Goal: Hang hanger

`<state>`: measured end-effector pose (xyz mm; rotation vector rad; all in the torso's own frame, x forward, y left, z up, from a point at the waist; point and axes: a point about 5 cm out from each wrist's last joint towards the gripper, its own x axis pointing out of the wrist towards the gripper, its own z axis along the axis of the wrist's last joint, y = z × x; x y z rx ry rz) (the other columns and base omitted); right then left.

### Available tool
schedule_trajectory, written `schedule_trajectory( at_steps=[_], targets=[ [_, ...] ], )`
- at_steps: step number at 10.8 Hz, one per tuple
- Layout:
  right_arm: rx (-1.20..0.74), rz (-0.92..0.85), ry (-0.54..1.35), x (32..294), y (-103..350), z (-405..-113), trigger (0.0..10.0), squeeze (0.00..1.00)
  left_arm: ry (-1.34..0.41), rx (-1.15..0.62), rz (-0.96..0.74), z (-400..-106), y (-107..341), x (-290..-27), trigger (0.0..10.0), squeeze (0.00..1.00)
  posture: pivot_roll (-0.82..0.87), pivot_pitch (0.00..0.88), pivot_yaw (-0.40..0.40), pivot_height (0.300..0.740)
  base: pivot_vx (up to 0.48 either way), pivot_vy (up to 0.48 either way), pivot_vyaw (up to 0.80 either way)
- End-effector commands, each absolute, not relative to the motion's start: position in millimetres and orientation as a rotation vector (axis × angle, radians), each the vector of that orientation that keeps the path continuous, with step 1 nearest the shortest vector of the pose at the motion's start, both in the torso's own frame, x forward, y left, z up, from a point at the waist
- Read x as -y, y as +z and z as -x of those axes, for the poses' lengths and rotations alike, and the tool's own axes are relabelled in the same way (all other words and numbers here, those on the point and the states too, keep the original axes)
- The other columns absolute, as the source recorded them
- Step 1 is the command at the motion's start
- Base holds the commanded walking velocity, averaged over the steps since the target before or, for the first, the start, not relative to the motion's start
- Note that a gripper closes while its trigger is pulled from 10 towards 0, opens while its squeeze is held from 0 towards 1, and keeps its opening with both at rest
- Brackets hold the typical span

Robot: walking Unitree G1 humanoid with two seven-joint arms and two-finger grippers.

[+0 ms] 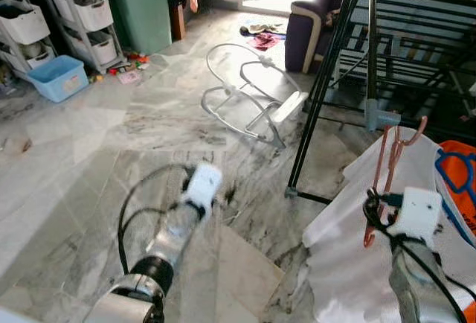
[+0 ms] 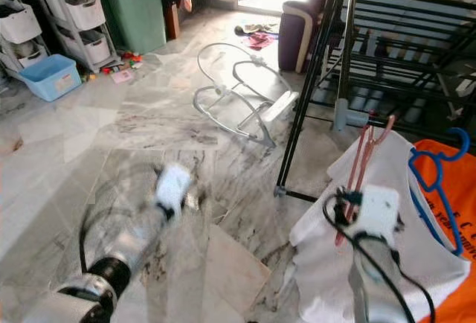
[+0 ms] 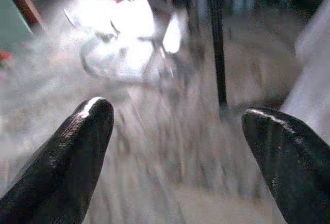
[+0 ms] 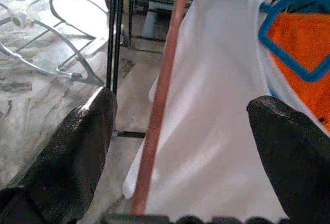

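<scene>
A pink hanger (image 1: 388,161) hangs from the drying rack, in front of the white cloth at the right. Its shaft (image 4: 160,100) runs between the two spread fingers of my right gripper (image 4: 183,105), which is open; I cannot tell whether a finger touches it. A blue hanger (image 2: 435,181) lies over the cloth's edge on orange fabric (image 4: 304,43). The black drying rack (image 1: 372,40) stands just behind the cloth. My left gripper (image 3: 178,110) is open with nothing between its fingers, held out over the marble floor; its arm (image 1: 178,226) is blurred.
A white wire baby-rocker frame (image 1: 249,96) lies on the floor ahead. A purple armchair (image 1: 309,29) stands beyond it. Shelves with bins (image 1: 82,10), a blue tub (image 1: 58,77) and small toys (image 1: 130,62) are at the far left.
</scene>
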<state>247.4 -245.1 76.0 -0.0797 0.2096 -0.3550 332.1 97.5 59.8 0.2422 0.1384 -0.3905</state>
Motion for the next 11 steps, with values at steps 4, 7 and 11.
schedule_trajectory(
  at_steps=[4,7,11],
  targets=[
    [-0.123,0.044,-0.316,234,93,-243,10.0,1.0,-0.283,0.031,-0.276,-339,86,-104,10.0,0.0,0.01,0.0,-0.069,0.74,0.0,0.0,0.0],
    [-0.112,0.059,-0.277,218,95,-249,10.0,0.42,-0.287,0.036,-0.287,-339,87,-99,10.0,0.0,0.01,0.0,-0.065,0.74,0.0,0.0,0.0],
    [-0.135,0.039,-0.245,208,91,-247,10.0,0.0,-0.302,0.073,-0.32,-337,89,-92,10.0,0.0,0.01,0.0,-0.066,0.74,0.0,0.0,0.0]
  ],
)
